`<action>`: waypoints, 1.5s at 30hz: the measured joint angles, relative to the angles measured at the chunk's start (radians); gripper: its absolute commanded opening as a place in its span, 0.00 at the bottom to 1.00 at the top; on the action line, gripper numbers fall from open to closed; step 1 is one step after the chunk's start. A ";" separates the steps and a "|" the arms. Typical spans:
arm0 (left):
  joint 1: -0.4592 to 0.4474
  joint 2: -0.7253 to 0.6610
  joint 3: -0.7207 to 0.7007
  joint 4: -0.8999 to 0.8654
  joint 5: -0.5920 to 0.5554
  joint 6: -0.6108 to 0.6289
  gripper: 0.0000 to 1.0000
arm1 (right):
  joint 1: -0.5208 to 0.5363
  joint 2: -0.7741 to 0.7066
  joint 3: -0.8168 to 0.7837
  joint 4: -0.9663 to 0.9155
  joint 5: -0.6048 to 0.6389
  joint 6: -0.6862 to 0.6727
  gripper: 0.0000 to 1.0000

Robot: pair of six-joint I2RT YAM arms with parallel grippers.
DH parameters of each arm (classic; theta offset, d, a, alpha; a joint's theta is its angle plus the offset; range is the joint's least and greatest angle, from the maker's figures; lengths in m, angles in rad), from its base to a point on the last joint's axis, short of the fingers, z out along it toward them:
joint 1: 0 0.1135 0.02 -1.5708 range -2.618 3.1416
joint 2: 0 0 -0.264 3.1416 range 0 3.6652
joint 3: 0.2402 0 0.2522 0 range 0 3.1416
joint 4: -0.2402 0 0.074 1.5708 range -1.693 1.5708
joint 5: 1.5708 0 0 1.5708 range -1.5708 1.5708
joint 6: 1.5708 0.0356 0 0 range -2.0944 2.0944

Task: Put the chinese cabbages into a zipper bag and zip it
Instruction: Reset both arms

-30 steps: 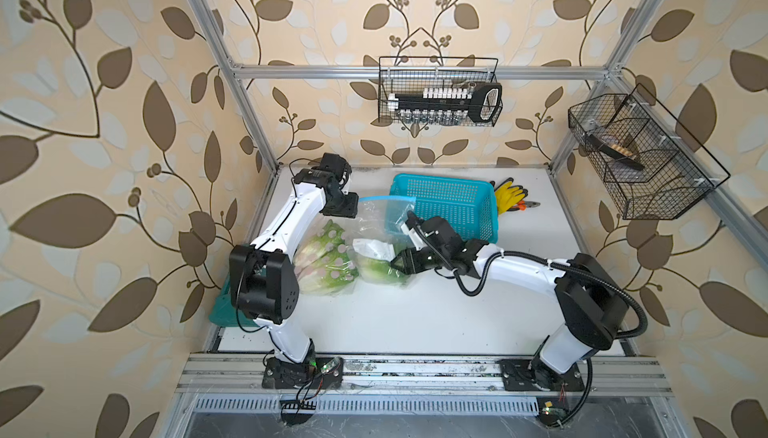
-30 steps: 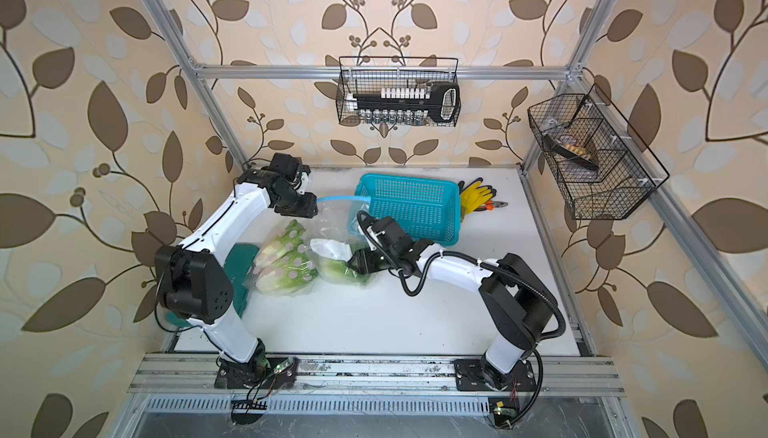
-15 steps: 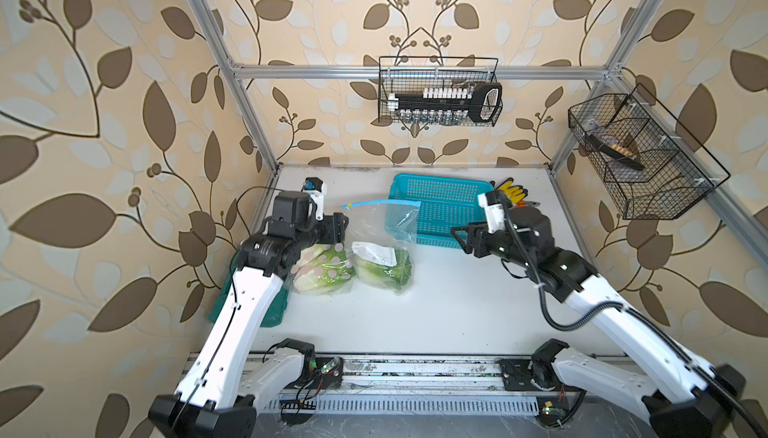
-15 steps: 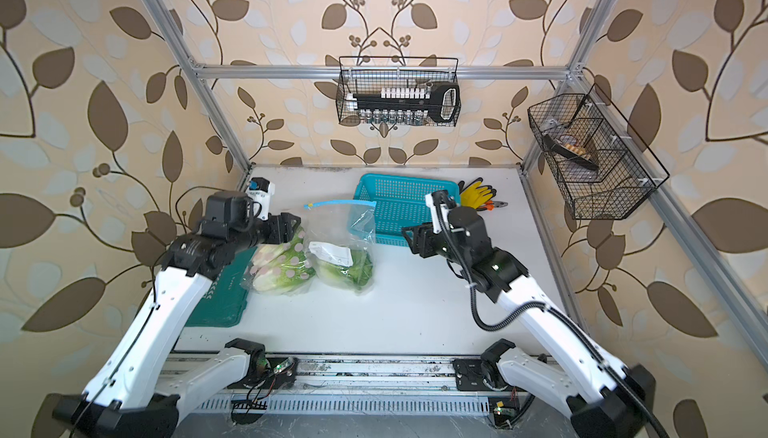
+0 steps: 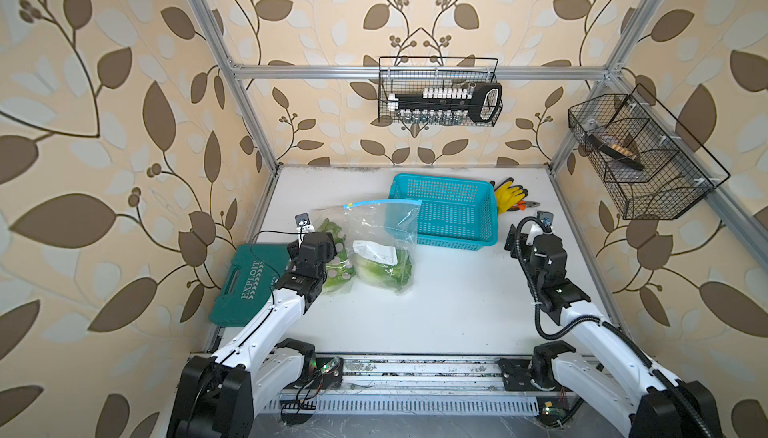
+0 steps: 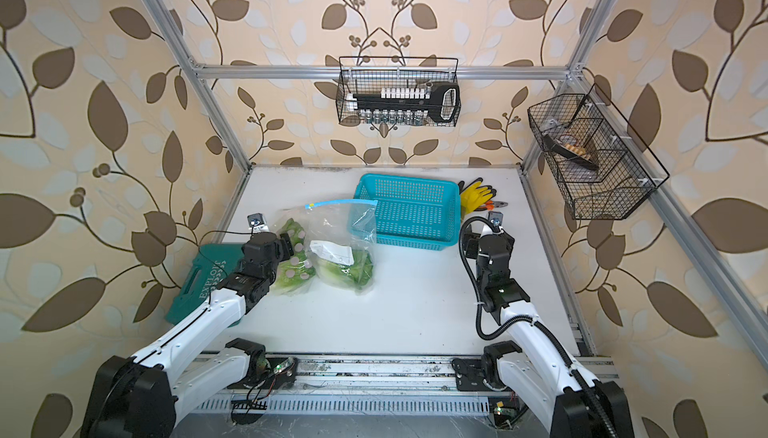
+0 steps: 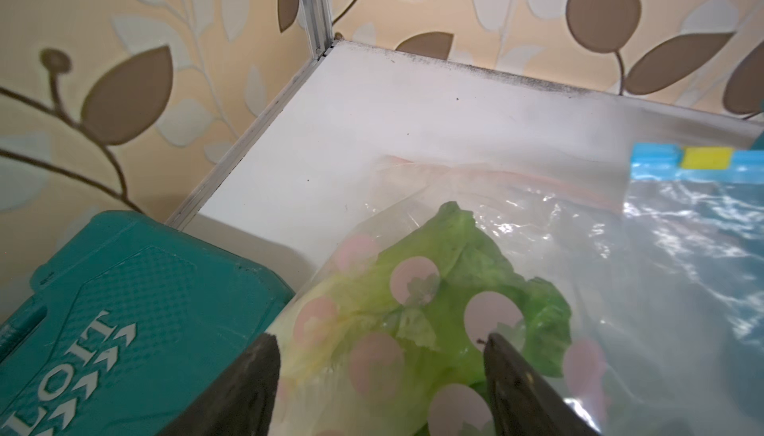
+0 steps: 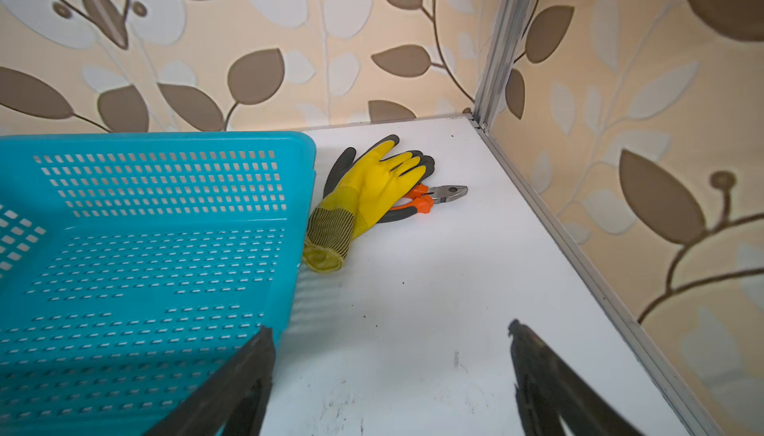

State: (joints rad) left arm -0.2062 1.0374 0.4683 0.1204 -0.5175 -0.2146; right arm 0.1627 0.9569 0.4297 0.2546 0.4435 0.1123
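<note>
I'm hovering left gripper (image 7: 380, 339), wide, with ruffled green pink-dot-wrapped chinese cabbages (image 7: 454, 256) just ahead; right gripper (image 8: 390, 326) wide, well apart.

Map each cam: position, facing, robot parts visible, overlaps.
Top views: high over the arms' base side, looking down on the table; left arm and right arm both show.
Left wrist: on the left arm, looking past the open left gripper at the dotted cabbage pack, zipper bag, green case.
Right wrist: on the right arm, past the open right gripper toward the blue basket, gloves, pliers.
Shared: both top views also show all of those.
</note>
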 measured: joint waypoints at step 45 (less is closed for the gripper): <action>0.162 0.439 -0.094 0.693 0.202 0.129 0.99 | -0.093 0.555 -0.097 0.625 -0.111 -0.079 1.00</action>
State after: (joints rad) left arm -0.0444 1.4765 0.3740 0.8131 -0.3157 -0.0860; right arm 0.0692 1.5124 0.3328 0.8799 0.3321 0.0338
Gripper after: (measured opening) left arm 0.990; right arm 0.995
